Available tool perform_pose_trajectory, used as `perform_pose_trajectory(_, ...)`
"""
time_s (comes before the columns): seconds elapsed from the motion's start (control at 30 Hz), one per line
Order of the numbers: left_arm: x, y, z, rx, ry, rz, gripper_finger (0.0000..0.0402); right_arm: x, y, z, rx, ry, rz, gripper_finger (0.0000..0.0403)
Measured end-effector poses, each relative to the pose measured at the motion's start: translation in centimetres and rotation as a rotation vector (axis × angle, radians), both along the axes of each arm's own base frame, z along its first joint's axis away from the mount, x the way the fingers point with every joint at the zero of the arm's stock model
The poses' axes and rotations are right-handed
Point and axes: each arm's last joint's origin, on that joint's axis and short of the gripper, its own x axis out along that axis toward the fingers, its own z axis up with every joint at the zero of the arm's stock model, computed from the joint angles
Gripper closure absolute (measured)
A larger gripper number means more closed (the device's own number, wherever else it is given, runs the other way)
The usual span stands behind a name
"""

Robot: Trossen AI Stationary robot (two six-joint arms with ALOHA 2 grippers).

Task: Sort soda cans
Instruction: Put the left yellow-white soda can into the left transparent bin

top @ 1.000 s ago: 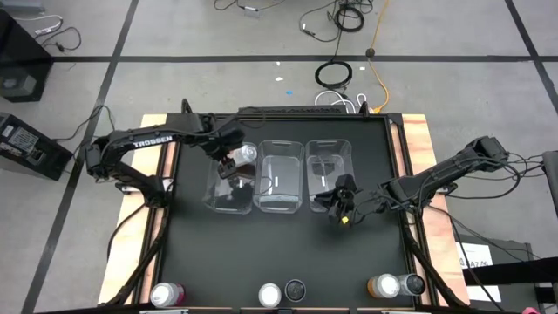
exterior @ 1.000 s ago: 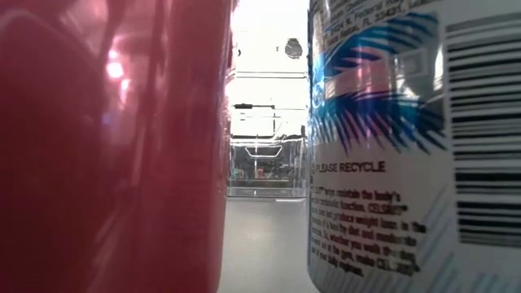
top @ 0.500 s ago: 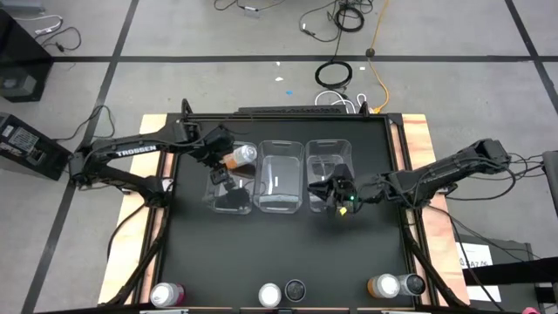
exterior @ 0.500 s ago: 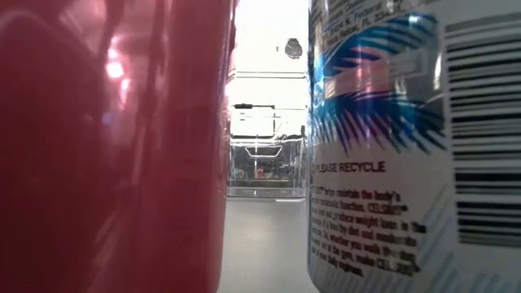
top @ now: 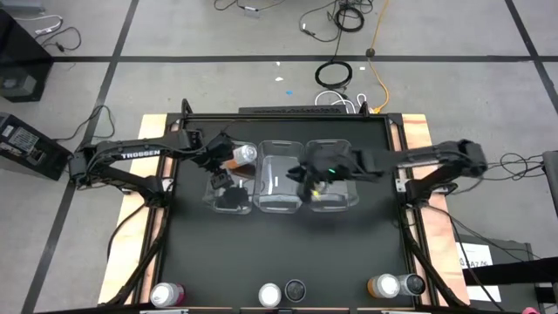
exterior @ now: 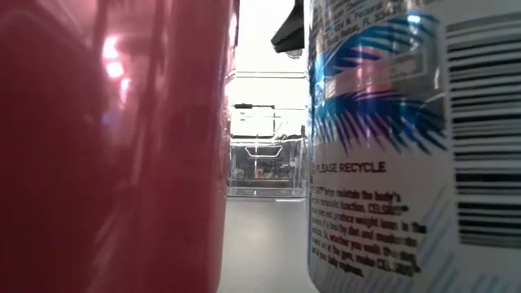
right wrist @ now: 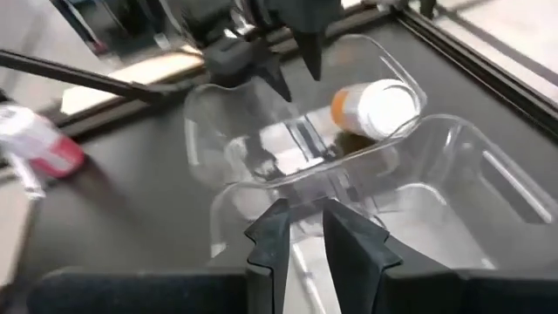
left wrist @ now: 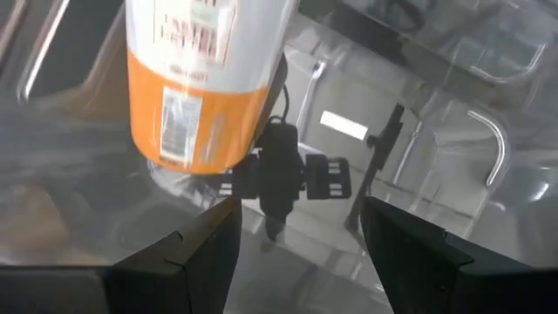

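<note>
One orange can [top: 241, 156] lies tilted in the leftmost clear bin [top: 228, 179], a little left of the high view's centre. Just beside it hangs the left gripper [top: 223, 181], its fingers [left wrist: 418, 253] spread apart and holding nothing. Over the right bin [top: 330, 174], right of centre, sits the right gripper [top: 316, 174], fingers nearly shut on nothing. Five more cans line the bottom edge: a pink can [top: 167, 295] at lower left, a silver-topped can [top: 269, 295], a dark can [top: 296, 289], another orange one [top: 383, 285] and another dark one [top: 412, 283]
</note>
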Motion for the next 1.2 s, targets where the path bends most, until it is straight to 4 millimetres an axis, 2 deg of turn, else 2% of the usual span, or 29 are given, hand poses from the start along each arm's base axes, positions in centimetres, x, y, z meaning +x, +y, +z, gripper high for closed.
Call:
perform_pose_trajectory(0.2,0.3,0.1,0.1,0.014,-0.034,0.000,0.0158,5.7,-3.2,0.5,-0.014,0.052,-0.022,0.0337)
perform_pose_trajectory(0.37,0.3,0.2,0.1,0.023,-0.034,0.001,0.0158,9.5,-5.5,-1.2,0.039,0.108,0.000,0.0343)
perform_pose_trajectory(0.47,0.3,0.2,0.1,0.024,-0.034,0.000,0.0158,11.0,-6.4,-2.4,0.084,0.123,0.038,0.0351)
perform_pose_trajectory(0.6,0.3,0.2,0.1,0.024,-0.033,0.001,0.0158,11.2,-6.9,-3.0,0.100,0.148,0.039,0.0358)
perform_pose_trajectory(0.77,0.4,0.2,0.1,0.027,-0.041,0.005,0.0158,10.1,-7.2,-2.3,0.103,0.190,0.023,0.0367)
perform_pose_trajectory(0.93,1.0,0.5,0.4,0.044,-0.111,0.028,0.0158,9.1,-7.0,-1.1,0.099,0.204,0.020,0.0377)
perform_pose_trajectory(1.2,1.5,0.7,0.7,0.069,-0.166,0.022,0.0158,8.6,-5.9,-1.4,0.108,0.278,0.042,0.0383)
